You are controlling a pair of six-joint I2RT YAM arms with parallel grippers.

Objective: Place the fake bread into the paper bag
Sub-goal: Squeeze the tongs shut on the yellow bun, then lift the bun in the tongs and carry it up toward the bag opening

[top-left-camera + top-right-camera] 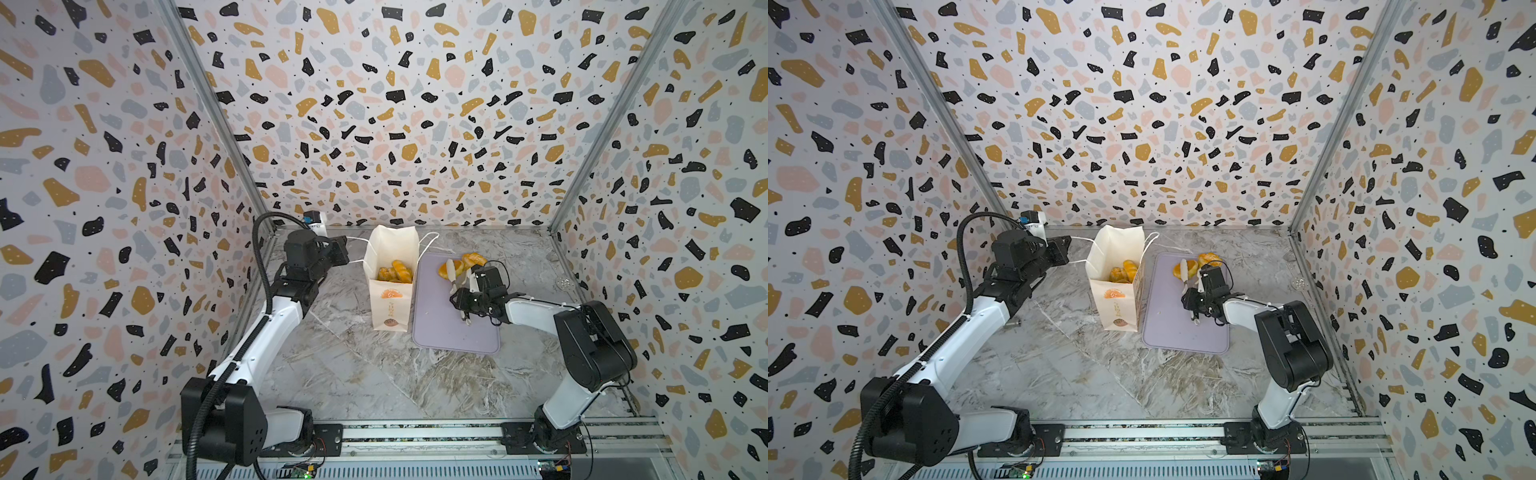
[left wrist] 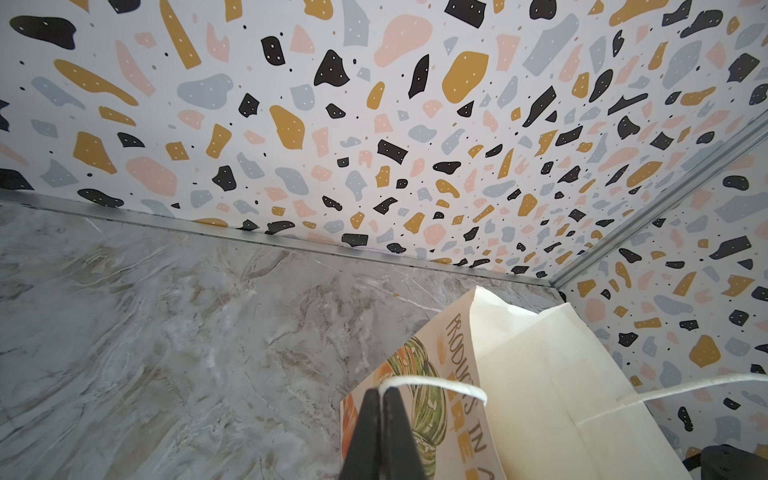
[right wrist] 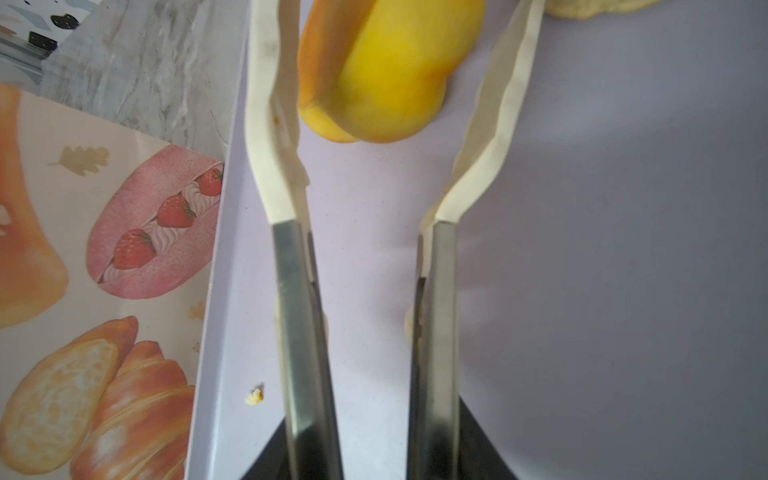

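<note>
We see a grey marble tabletop (image 1: 374,374) boxed in by terrazzo-print walls (image 1: 415,124). At centre frame the cream paper bag (image 1: 390,307) stands open with glossy golden fake bread (image 1: 395,272) inside. More lies at the upper end of the lilac tray (image 1: 449,332). Our left claw (image 2: 380,390) is pressed together on the bag's string handle (image 2: 436,384). Our right claw (image 3: 374,440) clamps tongs (image 3: 295,311), whose tips are spread around a yellow piece (image 3: 386,70).

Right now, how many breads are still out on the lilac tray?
2. One bread sits between the tongs' tips; the other bread lies just beyond it, near the tray's far edge. The right gripper may hide more.
</note>
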